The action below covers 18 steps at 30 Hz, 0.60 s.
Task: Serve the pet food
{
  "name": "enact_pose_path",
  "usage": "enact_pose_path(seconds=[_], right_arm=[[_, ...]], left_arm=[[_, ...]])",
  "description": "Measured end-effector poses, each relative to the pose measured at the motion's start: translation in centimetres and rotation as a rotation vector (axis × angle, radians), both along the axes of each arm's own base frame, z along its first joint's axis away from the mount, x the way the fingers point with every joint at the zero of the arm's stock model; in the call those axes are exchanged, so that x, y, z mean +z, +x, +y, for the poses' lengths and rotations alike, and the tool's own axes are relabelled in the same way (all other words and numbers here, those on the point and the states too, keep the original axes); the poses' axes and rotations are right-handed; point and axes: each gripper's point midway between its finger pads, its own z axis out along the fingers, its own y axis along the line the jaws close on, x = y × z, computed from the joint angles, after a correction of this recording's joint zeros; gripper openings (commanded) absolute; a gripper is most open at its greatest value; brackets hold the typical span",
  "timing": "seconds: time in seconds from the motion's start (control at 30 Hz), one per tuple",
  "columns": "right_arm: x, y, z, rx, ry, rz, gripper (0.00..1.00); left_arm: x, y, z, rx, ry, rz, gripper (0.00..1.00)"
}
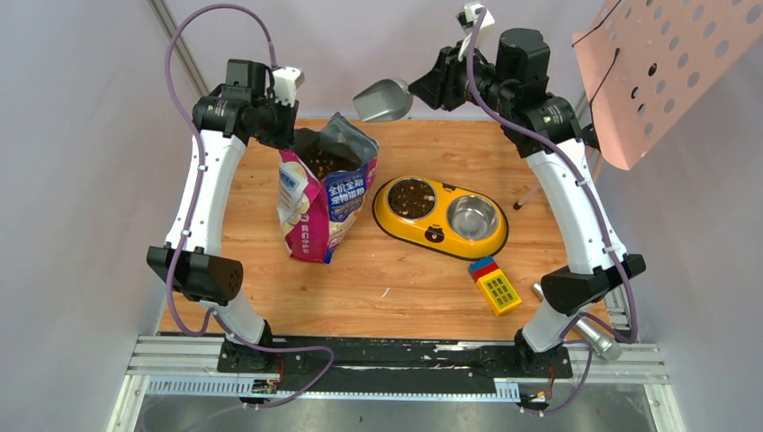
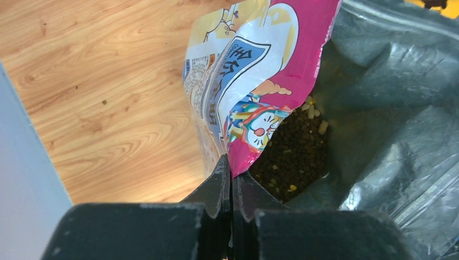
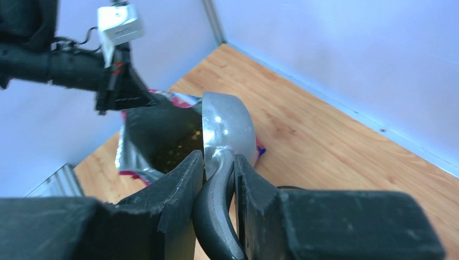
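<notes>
My left gripper point(image 2: 231, 173) is shut tight on the rim of the glossy blue-and-magenta cat food bag point(image 1: 324, 202). It pinches the foil edge, so the mouth stands open. My right gripper point(image 3: 219, 160) is clamped on the handle of the grey metal scoop point(image 1: 385, 99), which hangs high over the far edge of the wooden table point(image 1: 270, 297), between the bag and the yellow double-bowl feeder point(image 1: 436, 236).

The small dark brown kibble pellets point(image 2: 295, 157) lie deep inside the bag. More of them already fill the feeder's compartment nearer the bag. The steel compartment beside it looks bare.

The scoop looks empty from above, so I judge that the next dip comes now. To do it well, I should lower the scoop mouth-first into the open side, away from my pinching fingers. I should not pull the rim, because the bag leans a little and could tip. Then I lift the scoop level, so that no pellets roll off.
</notes>
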Motion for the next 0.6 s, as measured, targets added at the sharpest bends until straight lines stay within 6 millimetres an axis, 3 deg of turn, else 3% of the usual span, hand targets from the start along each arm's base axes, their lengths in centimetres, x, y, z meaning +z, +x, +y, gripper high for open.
enact_pose_path(seconds=[0.13, 0.33, 0.47, 0.6], right_arm=[[-0.6, -1.9, 2.7, 0.111, 0.003, 0.020, 0.00], [-4.6, -4.1, 6.6, 0.221, -0.062, 0.100, 0.00], [-8.4, -3.5, 8.6, 0.212, -0.136, 0.171, 0.00], [-12.6, -0.9, 10.2, 0.129, -0.216, 0.236, 0.00]], left_arm=[[0.1, -0.1, -0.9, 0.007, -0.047, 0.010, 0.00], [0.3, -0.4, -2.8, -0.029, -0.089, 0.013, 0.00], [0.2, -0.4, -3.7, -0.049, -0.105, 0.011, 0.00], [0.2, -0.4, -4.6, -0.063, -0.120, 0.008, 0.00]])
